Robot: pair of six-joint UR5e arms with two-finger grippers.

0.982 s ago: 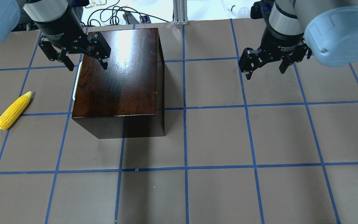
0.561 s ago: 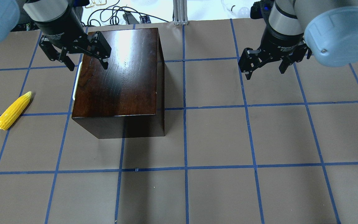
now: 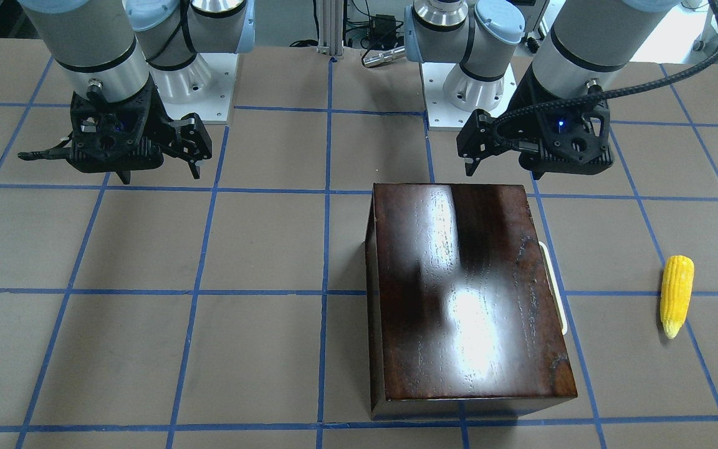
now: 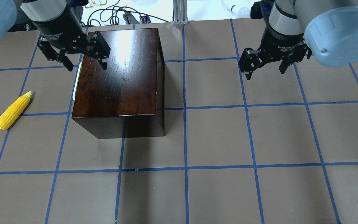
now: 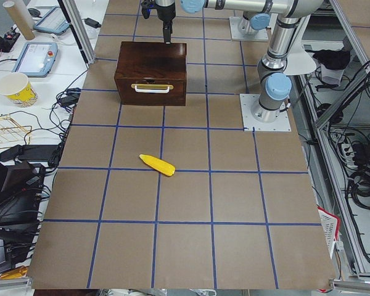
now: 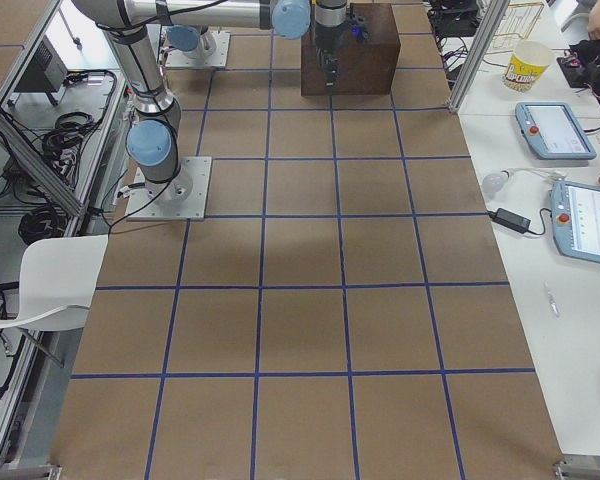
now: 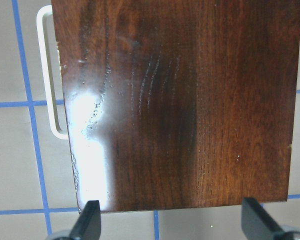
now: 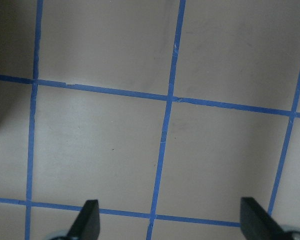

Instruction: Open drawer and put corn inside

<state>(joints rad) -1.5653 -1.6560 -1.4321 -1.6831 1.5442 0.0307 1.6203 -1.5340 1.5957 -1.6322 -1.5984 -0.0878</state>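
The dark-fronted wooden drawer point(image 5: 151, 94) sits shut in the shiny brown box point(image 4: 120, 74). The left claw point(image 4: 87, 63) hangs spread over the box. The right claw point(image 4: 266, 71) is spread too, far from the box. The bumpy yellow toy corn point(image 4: 12, 110) lies on the worktop point(image 4: 216, 137) on the box's handle side. Next, the left claw should grip the white bar handle point(image 5: 152, 88).

The box point(image 4: 117, 77) stands left of centre on the table point(image 4: 259, 133). Open surface lies between its drawer handle point(image 4: 75, 85) and the corn point(image 4: 13, 110), well apart farther left.
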